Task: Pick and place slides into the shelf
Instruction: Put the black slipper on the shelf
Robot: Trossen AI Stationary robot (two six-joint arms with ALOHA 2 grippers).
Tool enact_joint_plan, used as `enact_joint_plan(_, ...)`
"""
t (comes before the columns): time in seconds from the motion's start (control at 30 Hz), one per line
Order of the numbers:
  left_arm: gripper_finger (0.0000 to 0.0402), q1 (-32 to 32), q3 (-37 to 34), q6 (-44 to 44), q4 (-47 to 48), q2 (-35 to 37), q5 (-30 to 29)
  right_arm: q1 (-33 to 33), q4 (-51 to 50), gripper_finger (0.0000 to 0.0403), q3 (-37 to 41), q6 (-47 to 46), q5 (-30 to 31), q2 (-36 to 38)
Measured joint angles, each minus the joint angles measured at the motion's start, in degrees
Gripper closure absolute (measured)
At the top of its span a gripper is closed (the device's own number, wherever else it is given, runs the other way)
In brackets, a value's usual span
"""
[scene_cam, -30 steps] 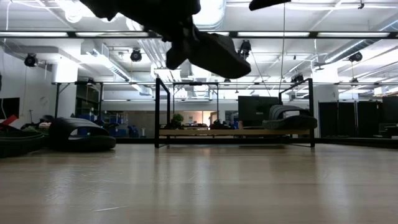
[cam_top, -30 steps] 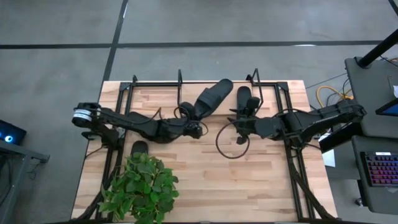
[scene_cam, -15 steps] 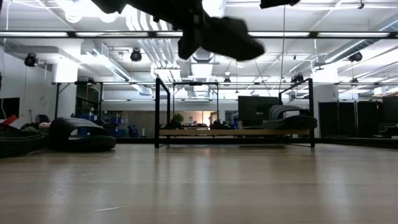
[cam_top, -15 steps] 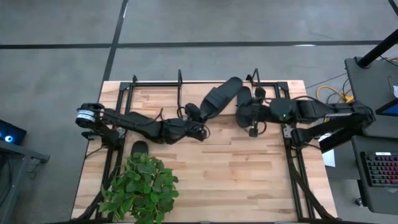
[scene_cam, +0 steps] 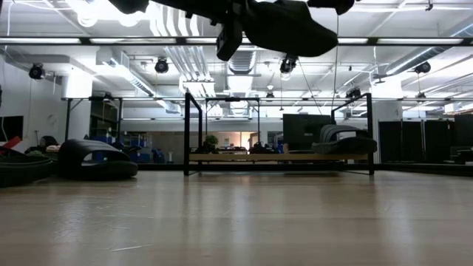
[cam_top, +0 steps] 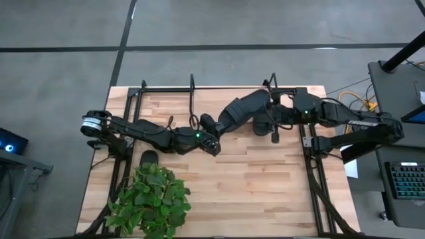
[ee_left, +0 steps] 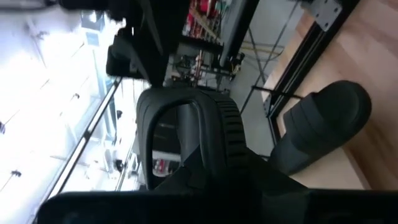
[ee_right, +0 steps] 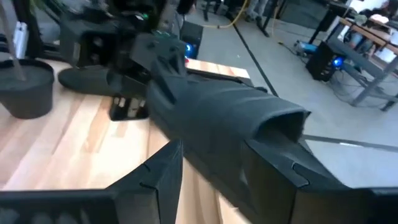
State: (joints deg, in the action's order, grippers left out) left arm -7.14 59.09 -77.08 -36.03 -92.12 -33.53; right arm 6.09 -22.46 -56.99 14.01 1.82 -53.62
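While both dark arms reach toward the table's far middle, the left gripper (cam_top: 211,128) holds one plain black open-toe slide sandal (cam_top: 240,110) aloft by its toe end, its jaws pinching the sole. In the low view this raised sandal (scene_cam: 287,28) hangs near the ceiling line, well above the pale wood table top (scene_cam: 236,222). The right gripper (cam_top: 271,113) sits at the heel end of the same sandal; the right wrist view shows its fingers (ee_right: 158,177) spread to either side of the sandal (ee_right: 230,134), and whether they touch it cannot be told. A second black slide (scene_cam: 97,159) rests on the table at the left edge beside the green leafy potted plant (cam_top: 151,199). A third black slide (scene_cam: 343,139) lies on the pale board of the low black-rod shelf (scene_cam: 279,157), at its right end. The left wrist view shows another black slide (ee_left: 320,127) lying on the wood near a black frame.
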Motion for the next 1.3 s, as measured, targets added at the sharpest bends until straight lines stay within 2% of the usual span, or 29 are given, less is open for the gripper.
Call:
enact_joint_plan(0.17,0.0385,-0.1,-0.1,-0.1,-1.5,0.0,0.6,1.5,0.0,0.0248,0.0,0.1,0.1,-0.2)
enact_joint_plan(0.33,0.0385,-0.1,0.3,-0.3,-1.4,0.0,3.4,2.2,0.4,0.0248,0.0,0.0,-4.4,-0.7)
enact_joint_plan(0.5,0.0385,-0.1,0.4,-0.3,-2.1,0.0,3.3,2.2,0.4,0.0257,-0.1,-0.8,-4.8,-2.0)
enact_joint_plan(0.6,0.0384,0.0,0.4,-0.3,-2.3,0.0,3.1,2.2,0.6,0.0298,-0.1,-1.4,-4.8,-2.1)
enact_joint_plan(0.7,0.0375,-0.1,0.4,-0.2,-2.4,0.0,3.1,2.2,0.3,0.0369,-0.1,-1.4,-5.2,-1.8)
enact_joint_plan(0.8,0.0368,0.0,0.4,0.7,-2.6,0.0,3.2,2.2,0.4,0.0388,-0.1,-0.9,-5.0,-1.4)
enact_joint_plan(1.0,0.0359,0.1,-0.8,10.6,-0.9,2.5,4.3,2.1,0.6,0.0393,0.2,1.6,-3.3,0.1)
enact_joint_plan(1.3,0.0356,0.2,-1.3,21.0,12.2,8.6,8.4,2.1,4.2,0.0394,5.5,4.5,-5.7,2.6)
